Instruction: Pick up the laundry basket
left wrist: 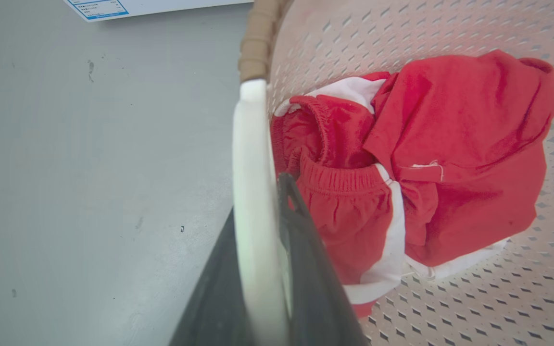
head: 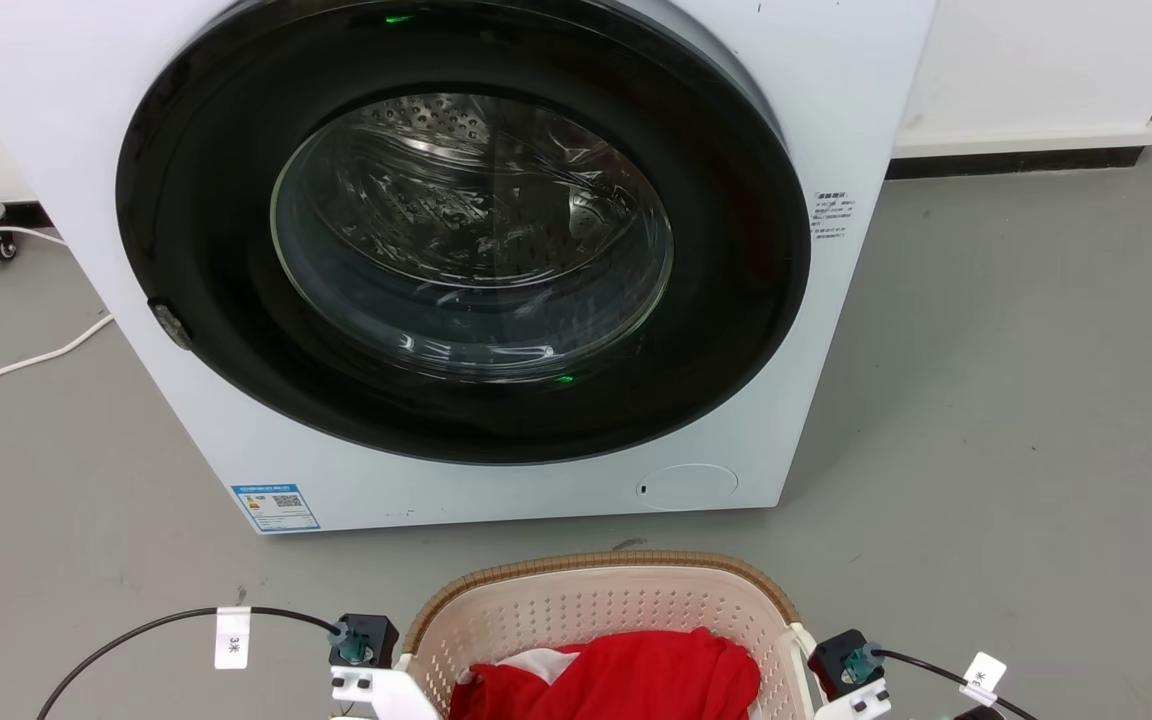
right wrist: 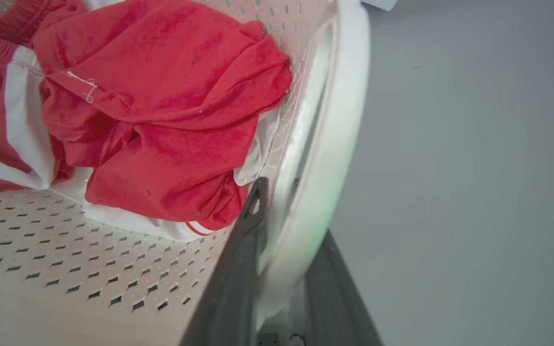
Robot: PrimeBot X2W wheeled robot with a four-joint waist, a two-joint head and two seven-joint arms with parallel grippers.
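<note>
Left end effector (left wrist: 258, 206) and right end effector (right wrist: 294, 211) are clenched on the handles of the laundry basket (head: 596, 565); no lift is evident yet.

In the left wrist view the white left handle (left wrist: 250, 158) is pinched between the two dark fingers, and in the right wrist view the right handle (right wrist: 339, 120) is clamped the same way. The basket is seen low in the head view, just in front of the washer (head: 836, 120) on the grey floor (head: 986, 450), with red clothes (head: 626, 675) heaped inside it. Reaching and grasping are judged to be done, and the raising is what is left. Whether the base is already clear of the floor cannot be made out, since the underside is hidden, though it probably is not.
</note>
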